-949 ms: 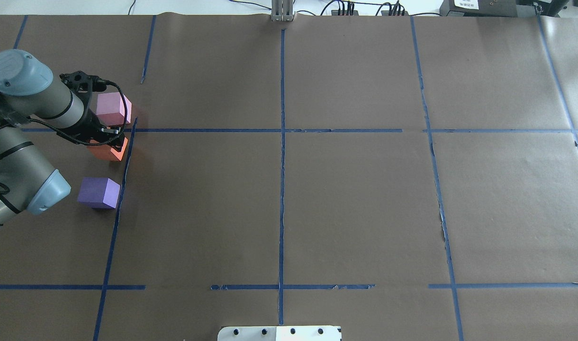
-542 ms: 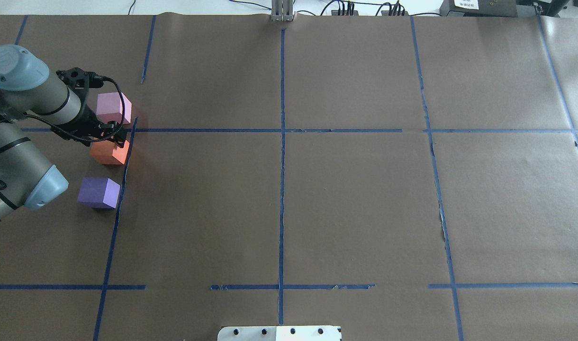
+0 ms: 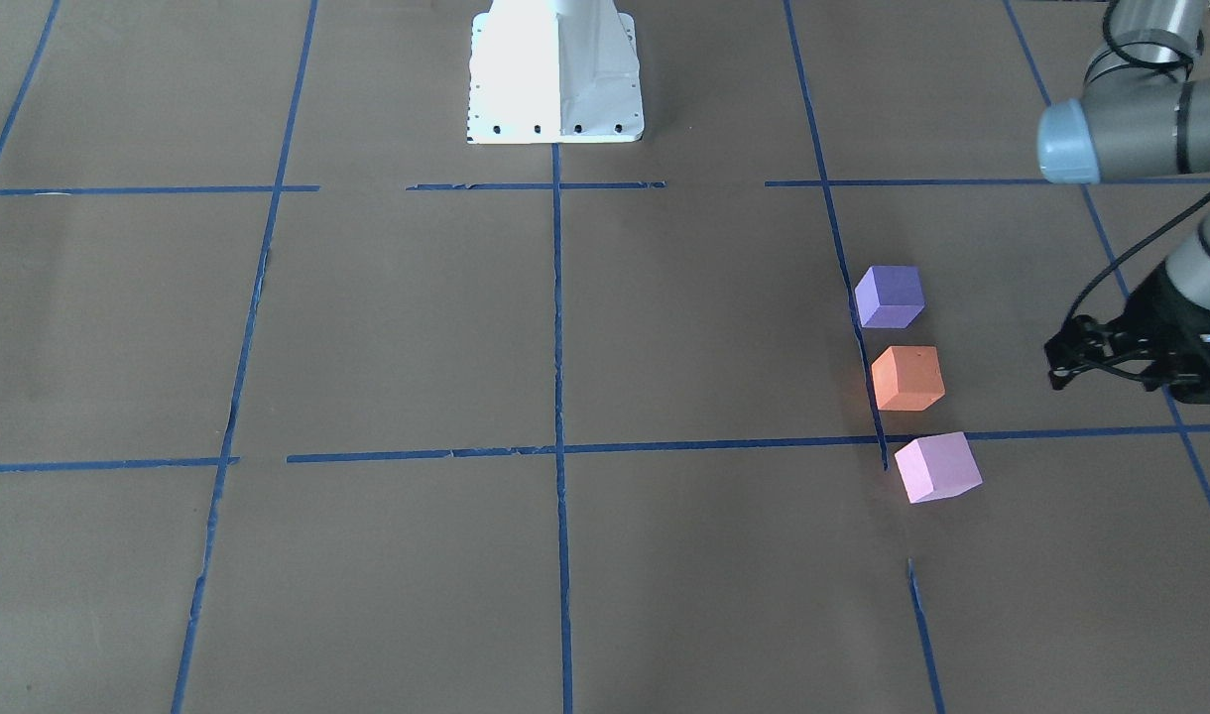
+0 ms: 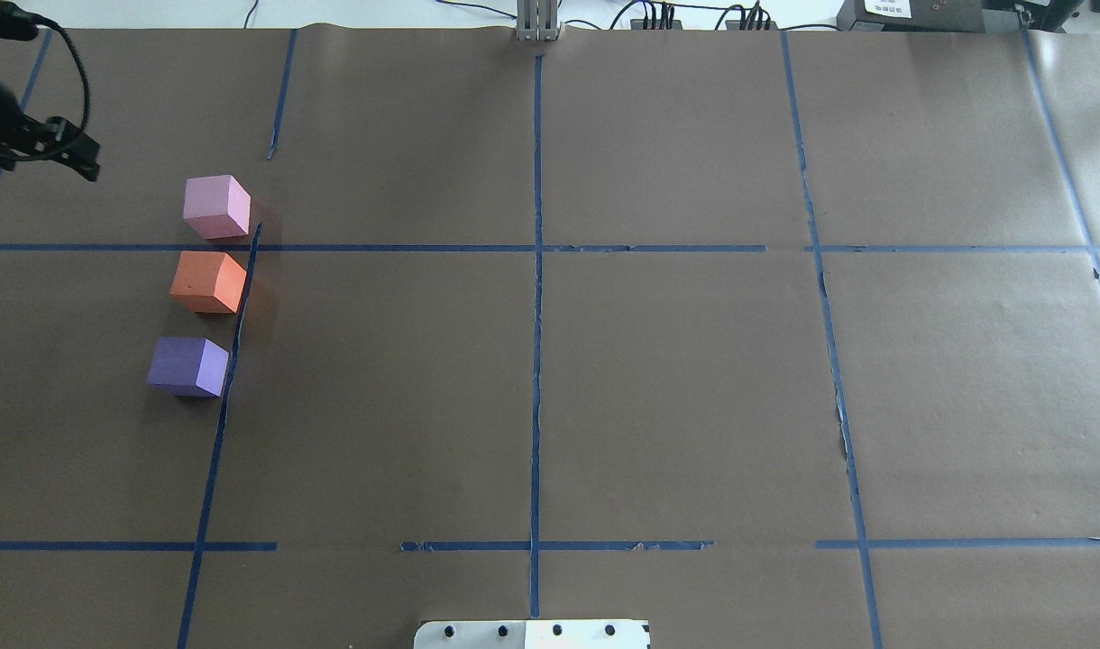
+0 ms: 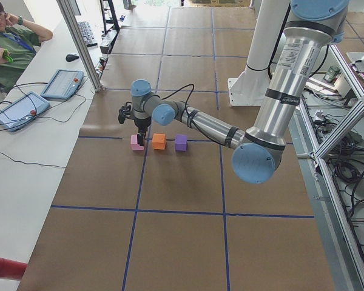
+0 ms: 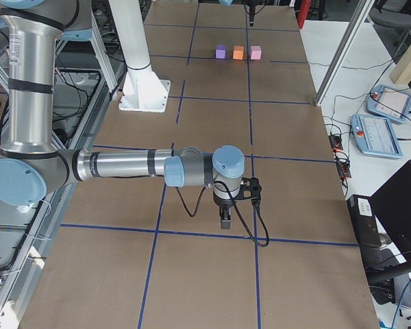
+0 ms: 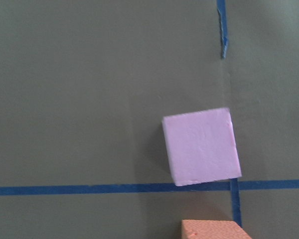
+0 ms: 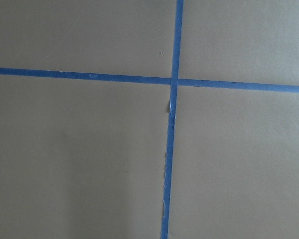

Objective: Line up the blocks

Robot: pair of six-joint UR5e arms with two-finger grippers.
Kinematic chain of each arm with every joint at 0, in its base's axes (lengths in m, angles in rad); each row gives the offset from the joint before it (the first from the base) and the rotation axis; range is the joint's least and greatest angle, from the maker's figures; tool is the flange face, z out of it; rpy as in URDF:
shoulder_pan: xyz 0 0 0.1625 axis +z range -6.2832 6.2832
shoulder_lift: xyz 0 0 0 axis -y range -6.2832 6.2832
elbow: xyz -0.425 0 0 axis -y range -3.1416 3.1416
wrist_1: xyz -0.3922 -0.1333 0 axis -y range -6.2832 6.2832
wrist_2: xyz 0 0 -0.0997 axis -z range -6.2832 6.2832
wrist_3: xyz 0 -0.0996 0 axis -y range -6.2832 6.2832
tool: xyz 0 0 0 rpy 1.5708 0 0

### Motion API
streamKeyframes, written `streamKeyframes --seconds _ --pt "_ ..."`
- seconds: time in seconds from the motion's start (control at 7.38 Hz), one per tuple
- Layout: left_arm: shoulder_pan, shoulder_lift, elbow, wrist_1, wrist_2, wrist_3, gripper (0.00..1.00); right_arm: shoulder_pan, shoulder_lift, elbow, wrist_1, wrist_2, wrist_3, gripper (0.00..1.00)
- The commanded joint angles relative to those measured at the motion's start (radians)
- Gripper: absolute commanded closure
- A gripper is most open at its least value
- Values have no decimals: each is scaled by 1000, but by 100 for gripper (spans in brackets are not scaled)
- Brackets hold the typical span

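Three blocks stand in a row beside a blue tape line: the pink-lilac block [image 4: 215, 206], the orange block [image 4: 207, 282] and the violet-purple block [image 4: 187, 366]. They also show in the front view, purple [image 3: 890, 296], orange [image 3: 907, 378], pink [image 3: 937, 467]. My left gripper [image 4: 79, 155] is empty and looks open, off to the left of the pink block and clear of all three. Its wrist view shows the pink block [image 7: 201, 146] and the orange block's edge [image 7: 214, 229], with no fingers. My right gripper [image 6: 225, 221] hangs over bare paper far from the blocks; I cannot tell its state.
Brown paper with a blue tape grid [image 4: 537, 248] covers the table. The white robot base plate [image 3: 553, 69] sits at the near middle edge. A seated operator [image 5: 6, 36] and teach pendants [image 5: 21, 109] are on a side table beyond the far edge.
My left gripper has lifted off the orange block and pulled back to the overhead view's upper left edge. The orange block stays between the pink and purple blocks.
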Motion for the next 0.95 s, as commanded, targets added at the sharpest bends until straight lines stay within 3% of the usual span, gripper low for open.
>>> streamKeyframes --seconds 0.0,0.14,0.27,0.81 --pt "-248 68 52 87 -20 430 0 0 0 0 0 0 0 0" --pt "-324 92 131 88 -91 568 0 0 0 0 0 0 0 0" --pt "-338 140 155 82 -139 581 0 0 0 -1 0 0 0 0" --pt "-337 153 150 73 -144 525 0 0 0 0 0 0 0 0"
